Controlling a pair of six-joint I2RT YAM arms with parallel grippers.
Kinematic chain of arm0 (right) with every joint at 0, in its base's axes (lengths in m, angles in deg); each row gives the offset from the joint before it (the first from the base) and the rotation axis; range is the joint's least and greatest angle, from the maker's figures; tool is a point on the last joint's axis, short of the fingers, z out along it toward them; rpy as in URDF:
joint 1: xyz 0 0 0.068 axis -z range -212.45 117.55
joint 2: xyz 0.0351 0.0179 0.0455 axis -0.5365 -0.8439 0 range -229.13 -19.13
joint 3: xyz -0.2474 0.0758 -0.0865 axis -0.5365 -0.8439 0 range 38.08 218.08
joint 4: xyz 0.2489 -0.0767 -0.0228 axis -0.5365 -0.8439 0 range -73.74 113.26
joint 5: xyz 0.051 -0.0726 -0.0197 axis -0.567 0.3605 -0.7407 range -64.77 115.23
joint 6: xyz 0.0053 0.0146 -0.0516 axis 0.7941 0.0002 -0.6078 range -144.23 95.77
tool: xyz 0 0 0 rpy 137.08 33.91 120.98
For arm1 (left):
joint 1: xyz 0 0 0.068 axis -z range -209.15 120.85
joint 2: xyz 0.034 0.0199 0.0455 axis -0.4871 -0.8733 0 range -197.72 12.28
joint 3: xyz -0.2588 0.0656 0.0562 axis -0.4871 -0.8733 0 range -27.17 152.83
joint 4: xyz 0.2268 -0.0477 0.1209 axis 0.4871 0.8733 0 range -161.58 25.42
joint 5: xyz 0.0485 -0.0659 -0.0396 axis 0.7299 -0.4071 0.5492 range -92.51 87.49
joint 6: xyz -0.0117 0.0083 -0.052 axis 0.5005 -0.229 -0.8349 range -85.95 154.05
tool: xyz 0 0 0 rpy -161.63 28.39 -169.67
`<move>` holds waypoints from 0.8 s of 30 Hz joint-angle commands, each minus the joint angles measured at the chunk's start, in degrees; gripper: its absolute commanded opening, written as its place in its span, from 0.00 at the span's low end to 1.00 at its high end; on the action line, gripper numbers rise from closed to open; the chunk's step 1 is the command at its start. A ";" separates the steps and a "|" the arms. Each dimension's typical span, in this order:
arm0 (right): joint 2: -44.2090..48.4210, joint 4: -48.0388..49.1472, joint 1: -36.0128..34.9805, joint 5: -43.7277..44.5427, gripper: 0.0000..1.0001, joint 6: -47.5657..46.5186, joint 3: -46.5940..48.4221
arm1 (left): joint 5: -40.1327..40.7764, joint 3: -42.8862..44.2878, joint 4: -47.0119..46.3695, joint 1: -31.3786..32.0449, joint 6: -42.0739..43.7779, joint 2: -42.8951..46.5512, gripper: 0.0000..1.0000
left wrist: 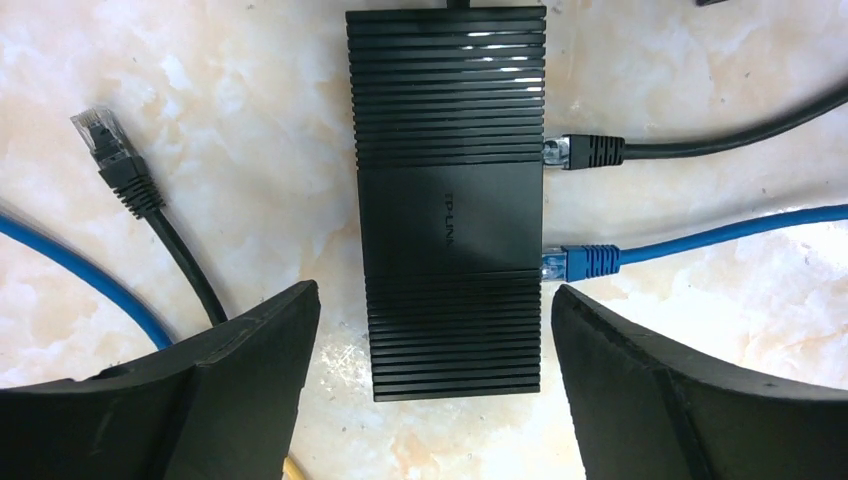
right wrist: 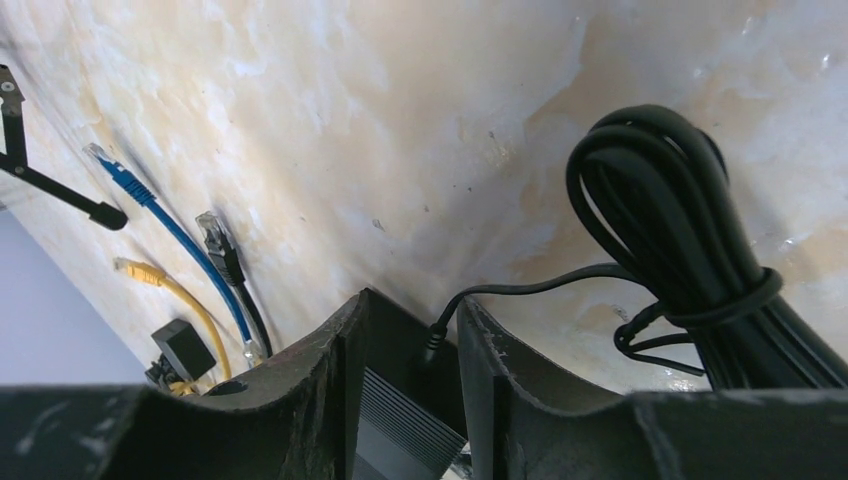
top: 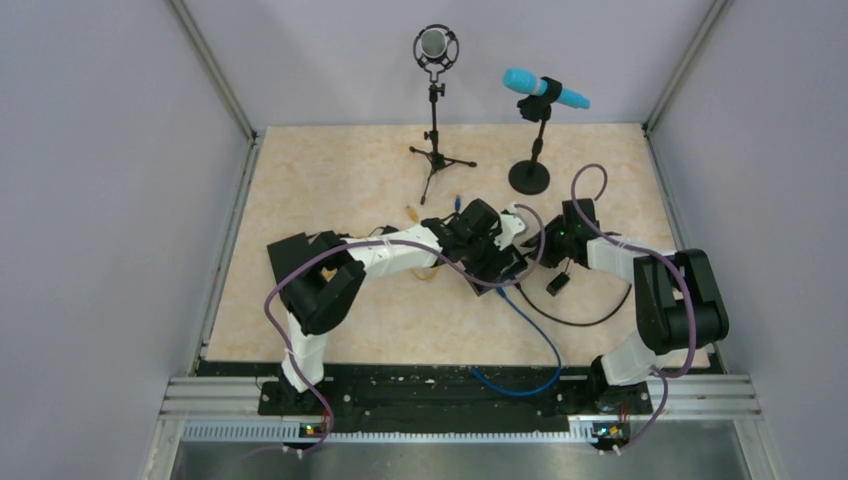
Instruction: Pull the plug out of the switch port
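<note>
The flat black switch (left wrist: 450, 200) lies on the marble table. A black plug (left wrist: 585, 152) and a blue plug (left wrist: 585, 262) sit in ports on its right edge. My left gripper (left wrist: 435, 300) is open, with one finger on each side of the switch's near end and touching nothing. My right gripper (right wrist: 412, 305) is open only a little above the switch's other end (right wrist: 400, 430). A thin black power plug (right wrist: 432, 345) stands between its fingers, ungripped. In the top view both grippers meet over the switch (top: 490, 265).
A loose black network plug (left wrist: 110, 150) and a blue cable (left wrist: 70, 265) lie left of the switch. A coiled black cable (right wrist: 680, 230) lies to the right. A tripod microphone stand (top: 435, 150) and a round-base stand (top: 530, 178) with a cyan microphone stand behind.
</note>
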 commanded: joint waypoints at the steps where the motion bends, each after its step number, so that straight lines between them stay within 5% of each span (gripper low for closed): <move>1: -0.36 2.52 -0.88 1.24 0.38 1.98 -1.55 | -1.01 0.89 -1.06 -0.23 -1.07 -0.75 0.89; 8: 2.19 -4.36 -1.30 6.28 0.39 -1.14 0.81 | -0.66 -1.91 -2.29 -0.24 -0.90 -0.21 0.81; 11: 4.80 -4.74 -1.29 7.43 0.69 -2.18 1.03 | -1.57 -1.72 -2.58 -0.31 -0.79 -0.11 0.81; 18: 2.81 -8.10 -1.11 0.72 0.98 -5.31 6.82 | 0.08 -2.03 -2.49 -0.40 -1.32 0.02 0.80; 22: 2.02 -3.44 -1.13 -3.07 0.98 -2.75 5.44 | -0.42 -3.28 -3.31 -0.59 -2.12 0.53 0.80; 24: 2.36 -1.69 -1.16 -2.15 0.88 -1.40 4.02 | -0.67 -3.30 -3.30 -0.59 -2.30 0.86 0.80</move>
